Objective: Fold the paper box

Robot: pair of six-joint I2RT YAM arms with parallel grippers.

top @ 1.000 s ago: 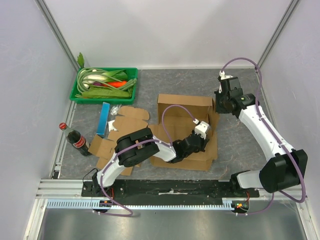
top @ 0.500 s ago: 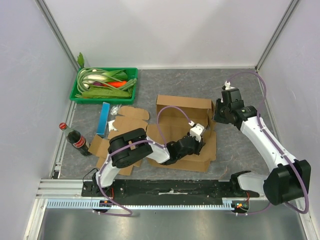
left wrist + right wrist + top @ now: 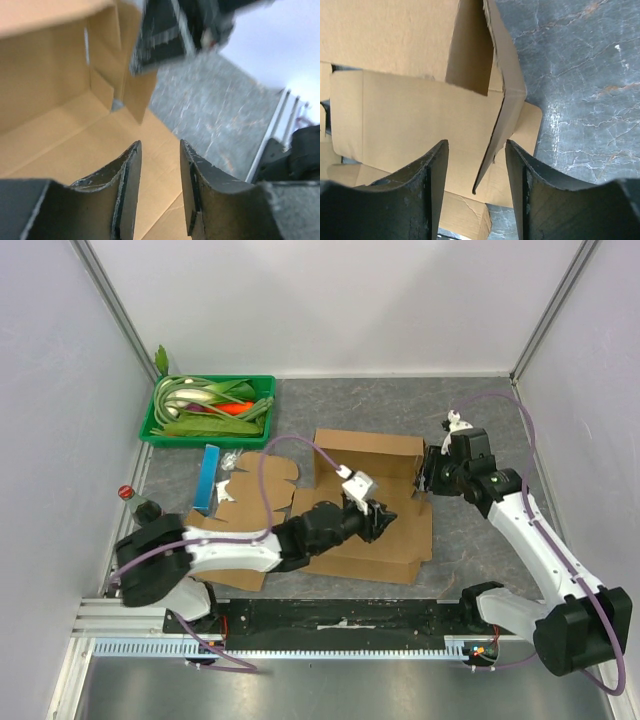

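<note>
Flap of the brown cardboard paper box (image 3: 395, 110) stands inside our released right claw (image 3: 477, 145); our released left claw (image 3: 160, 145) hovers over its blurred floor.

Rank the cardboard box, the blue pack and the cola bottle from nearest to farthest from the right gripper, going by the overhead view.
1. The cardboard box: directly at the right gripper, in the middle.
2. The blue pack: well to the left, beyond the box.
3. The cola bottle: farthest left, past the blue pack.
</note>
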